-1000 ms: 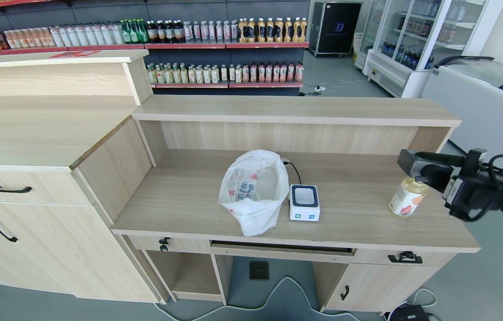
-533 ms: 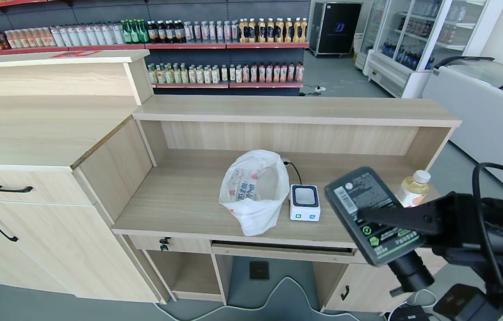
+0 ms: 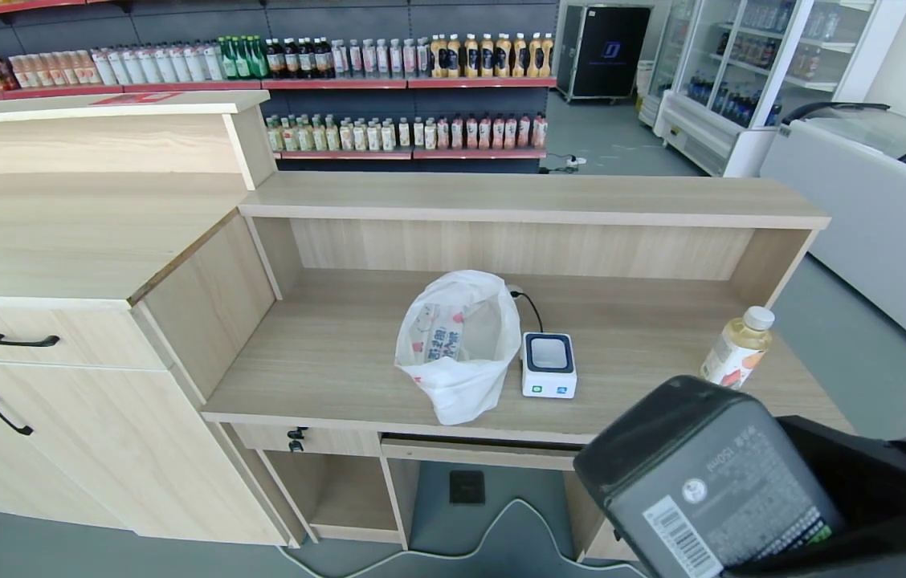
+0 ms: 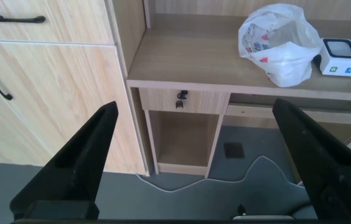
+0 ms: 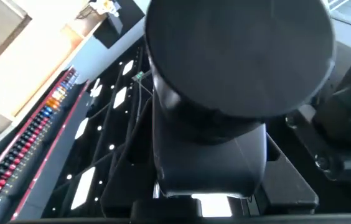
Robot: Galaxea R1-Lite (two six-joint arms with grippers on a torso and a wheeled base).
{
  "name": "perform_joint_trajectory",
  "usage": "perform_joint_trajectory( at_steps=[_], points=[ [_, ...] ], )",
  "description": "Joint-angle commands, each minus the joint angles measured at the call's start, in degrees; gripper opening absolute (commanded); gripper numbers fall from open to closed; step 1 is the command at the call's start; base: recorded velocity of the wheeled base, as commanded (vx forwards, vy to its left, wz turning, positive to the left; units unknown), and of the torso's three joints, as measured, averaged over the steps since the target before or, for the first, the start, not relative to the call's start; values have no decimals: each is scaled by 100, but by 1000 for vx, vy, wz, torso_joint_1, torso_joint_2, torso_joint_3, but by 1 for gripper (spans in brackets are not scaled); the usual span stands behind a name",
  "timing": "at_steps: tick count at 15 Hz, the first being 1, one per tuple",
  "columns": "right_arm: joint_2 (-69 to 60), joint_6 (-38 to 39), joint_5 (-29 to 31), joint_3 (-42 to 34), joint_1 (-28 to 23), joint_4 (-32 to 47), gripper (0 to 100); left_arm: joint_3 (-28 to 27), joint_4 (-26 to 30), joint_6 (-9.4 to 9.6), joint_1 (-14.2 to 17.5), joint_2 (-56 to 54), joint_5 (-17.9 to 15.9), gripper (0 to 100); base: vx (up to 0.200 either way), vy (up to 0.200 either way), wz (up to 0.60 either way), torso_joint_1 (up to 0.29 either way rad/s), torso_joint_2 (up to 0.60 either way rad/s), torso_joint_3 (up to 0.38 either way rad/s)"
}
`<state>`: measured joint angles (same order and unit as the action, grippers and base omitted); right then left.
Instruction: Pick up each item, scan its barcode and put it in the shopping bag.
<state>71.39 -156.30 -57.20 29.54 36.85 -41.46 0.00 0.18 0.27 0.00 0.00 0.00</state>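
Note:
A yellow drink bottle [image 3: 736, 349] with a white cap stands upright near the right end of the wooden counter [image 3: 646, 321]. The white shopping bag [image 3: 461, 345] sits open at the counter's middle with a printed packet inside, and it also appears in the left wrist view [image 4: 278, 40]. A small white barcode scanner [image 3: 548, 365] stands just right of the bag. My left gripper [image 4: 195, 104] hangs open and empty, high in front of the counter's left drawers. My right arm [image 3: 710, 490] is drawn back at the lower right, well short of the bottle, holding a black labelled bottle close to the head camera.
A raised back ledge [image 3: 533, 197] runs behind the counter, and a taller cabinet [image 3: 83, 241] stands to its left. Drawers and an open kneehole [image 4: 178, 140] lie under the counter. Drink shelves [image 3: 405, 88] and fridges [image 3: 750, 72] fill the room behind.
My right arm has pulled back from beside the bottle and swung up toward the head camera. The bottle stays upright on the counter. Bag and scanner have not moved.

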Motion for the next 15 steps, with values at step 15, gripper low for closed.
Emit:
perform_joint_trajectory(
  at_steps=[15],
  points=[
    [-116, 565, 7, 105, -170, 428, 0, 0, -1, 0, 0, 0, 0, 100, 0, 0, 0, 0, 0, 0]
  ],
)
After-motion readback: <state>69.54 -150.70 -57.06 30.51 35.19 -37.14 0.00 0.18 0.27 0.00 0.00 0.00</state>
